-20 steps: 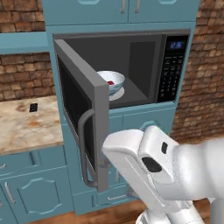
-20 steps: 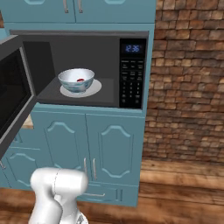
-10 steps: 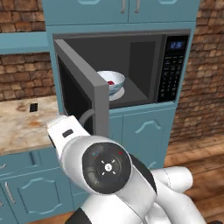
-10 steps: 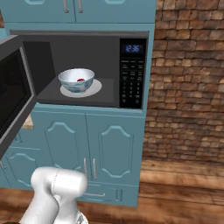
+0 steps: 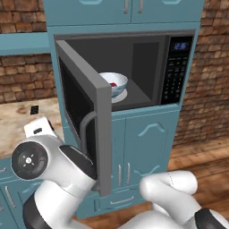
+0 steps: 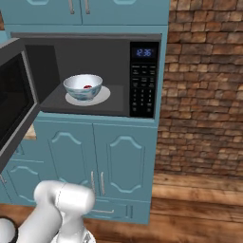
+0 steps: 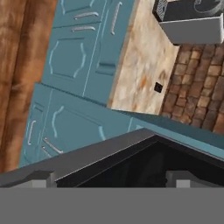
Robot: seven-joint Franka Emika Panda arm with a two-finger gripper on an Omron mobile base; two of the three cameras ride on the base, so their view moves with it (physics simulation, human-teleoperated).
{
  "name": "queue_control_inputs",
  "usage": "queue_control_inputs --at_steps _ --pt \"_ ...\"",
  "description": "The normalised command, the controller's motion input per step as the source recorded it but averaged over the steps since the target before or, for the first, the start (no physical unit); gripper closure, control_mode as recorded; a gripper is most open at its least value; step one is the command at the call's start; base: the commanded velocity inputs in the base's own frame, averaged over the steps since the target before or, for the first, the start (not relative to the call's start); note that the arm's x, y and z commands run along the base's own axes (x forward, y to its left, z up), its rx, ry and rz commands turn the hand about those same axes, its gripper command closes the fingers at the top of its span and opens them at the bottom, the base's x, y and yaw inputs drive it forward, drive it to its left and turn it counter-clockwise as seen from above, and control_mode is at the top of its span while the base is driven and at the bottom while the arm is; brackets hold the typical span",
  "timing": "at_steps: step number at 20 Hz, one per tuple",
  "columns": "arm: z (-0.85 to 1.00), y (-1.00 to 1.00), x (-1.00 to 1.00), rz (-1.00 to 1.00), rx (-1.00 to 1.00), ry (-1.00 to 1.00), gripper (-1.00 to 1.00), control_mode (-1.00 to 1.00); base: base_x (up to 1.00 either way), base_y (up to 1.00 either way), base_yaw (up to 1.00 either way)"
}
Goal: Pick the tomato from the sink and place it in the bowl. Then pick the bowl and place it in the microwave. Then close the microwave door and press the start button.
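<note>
**Bowl and tomato inside the open microwave**

We see the small round red tomato (image 6: 88, 87) lying in the wide pale blue-white bowl (image 6: 82, 87), left of centre in the right base view, inside the grey steel microwave (image 6: 142, 42). The grey steel microwave door (image 5: 102, 134) with its curved bar handle (image 5: 83, 129) stands open, mid-frame in the left base view. Our gripper (image 7: 107, 177), low in the hand view, has its fingers spread wide, holding nothing, above the door's edge.

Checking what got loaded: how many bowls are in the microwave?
1. One bowl sits on the white plate at the middle of the microwave floor, with the tomato inside it. The open door hides some of the cavity in the right base view.
</note>
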Motion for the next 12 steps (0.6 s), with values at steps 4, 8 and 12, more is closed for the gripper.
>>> queue_control_inputs --at_steps 4,8,12 --pt "-0.01 -0.63 0.1 -0.07 0.03 0.0 -1.0 -1.0 0.0 0.0 0.0" --pt "0.0 -1.0 0.0 -0.04 0.15 0.0 -1.0 -1.0 0.0 0.0 0.0" --pt "0.0 -1.0 0.0 -0.03 0.13 0.0 -1.0 -1.0 0.0 0.0 0.0"
